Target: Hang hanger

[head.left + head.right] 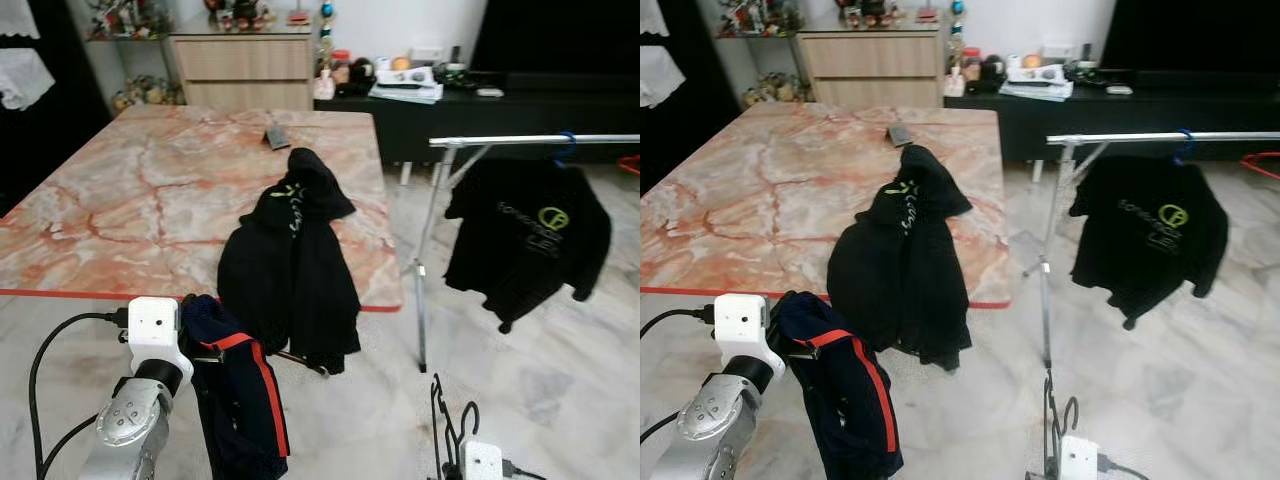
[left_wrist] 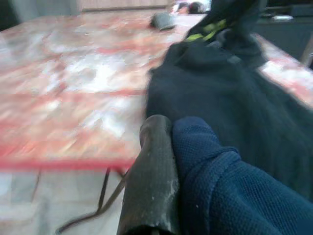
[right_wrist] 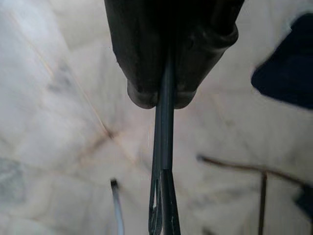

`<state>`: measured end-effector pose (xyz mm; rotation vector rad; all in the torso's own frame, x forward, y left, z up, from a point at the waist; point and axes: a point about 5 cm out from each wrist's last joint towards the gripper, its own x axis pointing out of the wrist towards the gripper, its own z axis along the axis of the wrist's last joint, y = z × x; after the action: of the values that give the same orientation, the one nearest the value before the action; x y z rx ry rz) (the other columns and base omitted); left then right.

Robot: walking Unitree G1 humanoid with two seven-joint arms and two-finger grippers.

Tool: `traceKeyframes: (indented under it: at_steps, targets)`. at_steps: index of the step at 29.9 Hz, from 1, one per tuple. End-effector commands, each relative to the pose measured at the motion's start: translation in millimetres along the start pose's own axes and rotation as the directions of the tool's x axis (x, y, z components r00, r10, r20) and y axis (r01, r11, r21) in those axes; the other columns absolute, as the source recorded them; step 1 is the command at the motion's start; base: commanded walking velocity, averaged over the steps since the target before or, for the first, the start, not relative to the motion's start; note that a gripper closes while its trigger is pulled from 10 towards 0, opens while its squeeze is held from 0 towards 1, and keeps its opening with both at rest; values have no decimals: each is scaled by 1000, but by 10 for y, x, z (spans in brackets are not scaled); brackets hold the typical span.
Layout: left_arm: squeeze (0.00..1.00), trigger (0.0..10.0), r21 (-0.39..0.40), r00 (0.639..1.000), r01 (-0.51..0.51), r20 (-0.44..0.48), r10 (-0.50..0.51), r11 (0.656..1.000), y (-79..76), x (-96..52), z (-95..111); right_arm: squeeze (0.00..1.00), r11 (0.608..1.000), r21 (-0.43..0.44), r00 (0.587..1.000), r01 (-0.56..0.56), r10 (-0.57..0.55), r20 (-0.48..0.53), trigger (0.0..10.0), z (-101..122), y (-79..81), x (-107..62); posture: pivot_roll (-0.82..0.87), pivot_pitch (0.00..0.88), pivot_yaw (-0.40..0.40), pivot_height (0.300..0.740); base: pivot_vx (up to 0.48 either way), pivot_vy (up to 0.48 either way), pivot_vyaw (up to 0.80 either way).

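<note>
- Right gripper (image 3: 164,95): jaws pressed together on a thin black wire hanger (image 1: 447,425), held low at near right with its hook end sticking up above the wrist.
- Left gripper (image 2: 161,161): one black finger (image 2: 151,191) pressed against a navy garment with red stripe (image 1: 240,395); jaws look pinched on the cloth, and the garment hangs down from the wrist at near left.
- Step, as I read it: hanger and garment are each in a gripper and not yet joined, so this is pre-hang. Nothing is on the rail from these two yet.
- Next move likely calls for threading the hanger into the navy garment, then turning right and lifting the hook over the clothes rail (image 1: 540,141) at far right.
- The rail is well apart from both grippers, so a walk or reach is needed.
- Count: one hanger in grip, plus one blue hanger (image 1: 566,150) on the rail carrying a black T-shirt (image 1: 530,235).
- Another loose wire piece, maybe a hanger, lies on the floor under the bench edge; can't tell.
- Garments: three. The navy one, the black T-shirt, and a black hoodie (image 1: 290,260) draped over the near-right edge of the marble bench (image 1: 130,200).
- One small dark object (image 1: 277,136) sits far on the bench.
</note>
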<state>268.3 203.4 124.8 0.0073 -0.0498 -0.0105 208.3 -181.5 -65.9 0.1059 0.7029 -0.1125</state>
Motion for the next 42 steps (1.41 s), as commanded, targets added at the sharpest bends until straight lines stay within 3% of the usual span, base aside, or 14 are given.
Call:
traceKeyframes:
  at_steps: [1, 9, 12, 13, 18, 21, 24, 28, 33, 42]
  targets:
    - [0, 10000, -7, 996, 49, 69, -48, 999, -109, 64, 169, 0, 999, -6, 999, 39, -39, -27, 10000, -92, -140, -46, 138, 0, 10, 740, 360, 0, 0]
    - [0, 10000, 18, 990, 79, 119, -81, 997, -114, 175, 355, 0, 999, -4, 999, 37, -37, -28, 10000, -96, -135, -47, 136, 0, 14, 740, 364, 0, 0]
    - [0, 10000, 72, 971, 125, 196, -137, 990, -133, 354, 681, 0, 999, -2, 999, 35, -35, -28, 10000, -91, -131, -44, 144, 0, 12, 740, 373, 0, 0]
    - [0, 10000, 105, 956, 138, 248, -160, 985, -124, 491, 897, 0, 999, -2, 999, 35, -35, -29, 10000, -89, -127, -42, 146, 0, 14, 740, 375, 0, 0]
    - [0, 10000, 176, 917, 148, 345, -202, 973, -124, 898, 1459, 0, 999, 8, 999, 42, -42, -27, 10000, -74, -121, -35, 145, 0, 19, 740, 377, 0, 0]
    - [0, 10000, 193, 911, 146, 356, -208, 970, -140, 977, 1561, 0, 999, 10, 999, 43, -42, -26, 10000, -70, -116, -32, 142, 0, 20, 740, 375, 0, 0]
    - [0, 10000, 195, 894, 163, 386, -228, 967, -264, 1149, 1804, 0, 999, 14, 999, 46, -46, -27, 10000, -67, -116, -30, 139, 0, 21, 740, 377, 0, 0]
    - [0, 10000, 199, 883, 199, 389, -264, 960, -407, 1256, 1879, 0, 999, 14, 998, 51, -50, -29, 10000, -69, -119, -30, 134, 0, 22, 740, 379, 0, 0]
    - [0, 10000, 196, 884, 220, 375, -281, 956, -491, 1310, 1820, 0, 998, 13, 998, 56, -56, -33, 10000, -74, -128, -32, 131, 0, 22, 740, 375, 0, 0]
    - [0, 10000, 176, 895, 249, 335, -296, 952, -541, 1249, 1568, 0, 998, 4, 998, 58, -58, -39, 10000, -77, -135, -32, 140, 0, 9, 740, 376, 0, 0]
